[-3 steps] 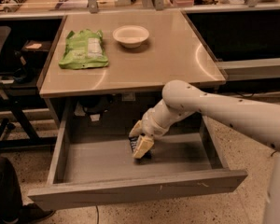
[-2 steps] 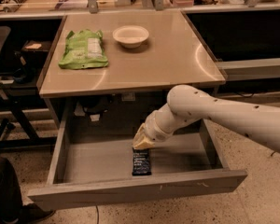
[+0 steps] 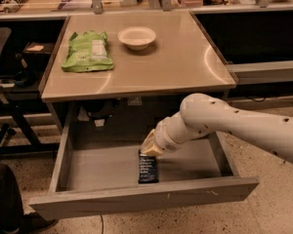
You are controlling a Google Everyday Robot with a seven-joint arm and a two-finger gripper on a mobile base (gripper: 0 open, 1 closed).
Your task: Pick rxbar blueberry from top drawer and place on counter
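Observation:
The rxbar blueberry (image 3: 148, 168), a dark navy wrapper with pale text, lies flat on the grey floor of the open top drawer (image 3: 102, 167), near the front middle. My gripper (image 3: 151, 148) is inside the drawer, just above the bar's far end, at the tip of the white arm that reaches in from the right. Whether it touches the bar I cannot tell. The tan counter (image 3: 171, 57) is directly above the drawer.
On the counter lie a green crinkly bag (image 3: 86, 51) at the left and a white bowl (image 3: 136, 36) at the back middle. The drawer's front panel (image 3: 146, 199) stands out toward me. A cluttered bench runs behind. A dark chair frame stands at the left.
My gripper has moved up and toward the back of the drawer. The bar, half covered by the gripper a second ago, now lies in full view on the drawer floor.

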